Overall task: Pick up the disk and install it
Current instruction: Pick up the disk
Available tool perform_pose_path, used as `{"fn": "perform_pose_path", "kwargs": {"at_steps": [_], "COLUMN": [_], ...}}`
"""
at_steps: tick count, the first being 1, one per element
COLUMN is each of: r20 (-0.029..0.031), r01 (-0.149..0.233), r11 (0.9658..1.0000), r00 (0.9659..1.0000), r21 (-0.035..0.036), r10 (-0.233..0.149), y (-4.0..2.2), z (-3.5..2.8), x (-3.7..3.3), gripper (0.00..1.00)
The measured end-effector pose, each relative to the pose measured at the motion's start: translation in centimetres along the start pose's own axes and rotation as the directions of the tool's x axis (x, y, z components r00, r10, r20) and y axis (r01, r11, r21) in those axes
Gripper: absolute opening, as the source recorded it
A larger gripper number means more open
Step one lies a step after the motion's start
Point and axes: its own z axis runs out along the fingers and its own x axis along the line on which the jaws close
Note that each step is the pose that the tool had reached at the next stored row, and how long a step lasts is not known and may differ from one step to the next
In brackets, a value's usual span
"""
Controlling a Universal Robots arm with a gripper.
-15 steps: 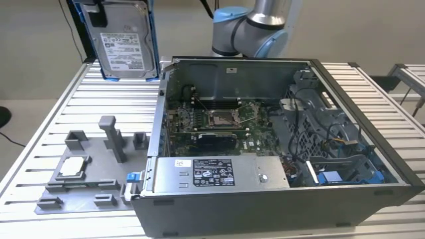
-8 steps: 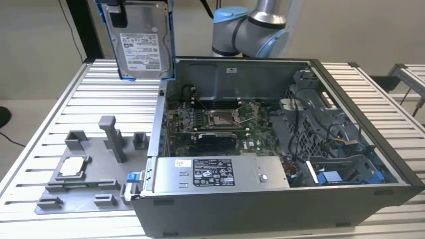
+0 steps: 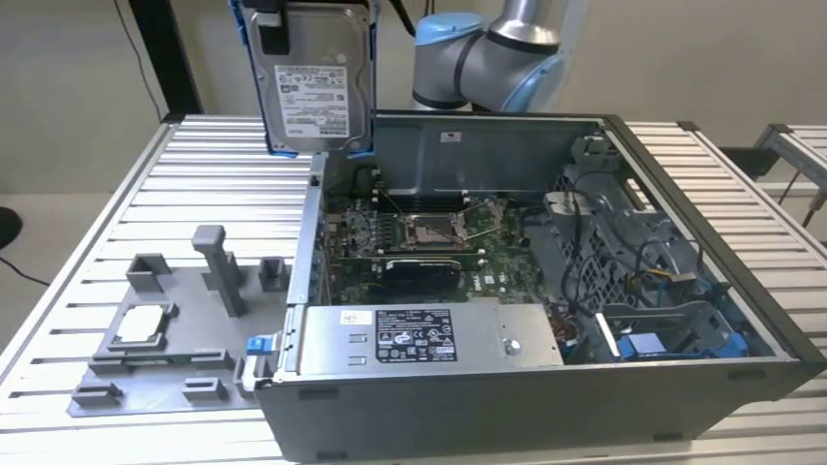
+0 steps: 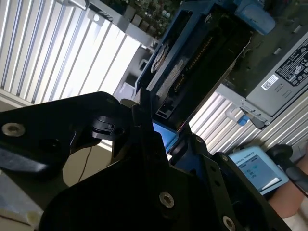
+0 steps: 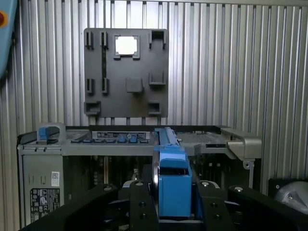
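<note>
The disk [image 3: 317, 92] hangs upright high above the table at the back, over the left wall of the open computer case [image 3: 310, 252]. It is silver-grey with a white label and a blue frame along its edges. My gripper [image 3: 275, 34] is shut on its upper part, one black finger lying across the labelled face. In the first wrist view the disk [image 5: 172, 178] shows edge-on between the two black fingers [image 5: 139, 204], with the case below. The second wrist view shows the disk's [image 4: 192, 62] connector edge sticking out past the gripper body.
The case holds a motherboard [image 3: 427, 232], a long grey box with a black label [image 3: 427, 334] at the front and a blue-trimmed bay [image 3: 659, 344] on the exterior view's right. A grey fixture plate [image 3: 168, 329] with a small silver chip [image 3: 142, 325] lies left of it. The table is ribbed metal [image 3: 194, 174].
</note>
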Motion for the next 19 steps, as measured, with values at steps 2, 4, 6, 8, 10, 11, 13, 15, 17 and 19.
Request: {"fn": "perform_pose_path", "kwargs": {"at_steps": [2,4,6,8,10,11,13,15,17,19], "r20": [0.0,0.0,0.0,0.0,0.0,0.0,0.0,0.0,0.0,-0.0001], "r01": [0.0,0.0,0.0,0.0,0.0,0.0,0.0,0.0,0.0,0.0], "r11": [1.0,1.0,1.0,1.0,1.0,1.0,1.0,1.0,1.0,1.0], "r00": [1.0,1.0,1.0,1.0,1.0,1.0,1.0,1.0,1.0,1.0], "r21": [0.0,0.0,0.0,0.0,0.0,0.0,0.0,0.0,0.0,0.0], "r10": [0.0,0.0,0.0,0.0,0.0,0.0,0.0,0.0,0.0,0.0], "y": [-0.83,-1.6,-2.34,-3.05,-3.78,-4.16,-4.92,-5.73,-6.53,-7.3], "z": [-0.02,-0.04,-0.05,-0.06,-0.08,-0.09,-0.1,-0.12,-0.14,-0.15], "x": [0.0,-0.01,-0.01,-0.01,-0.01,-0.01,-0.02,-0.02,-0.02,-0.02], "gripper": [0.0,0.0,0.0,0.0,0.0,0.0,0.0,0.0,0.0,0.0]}}
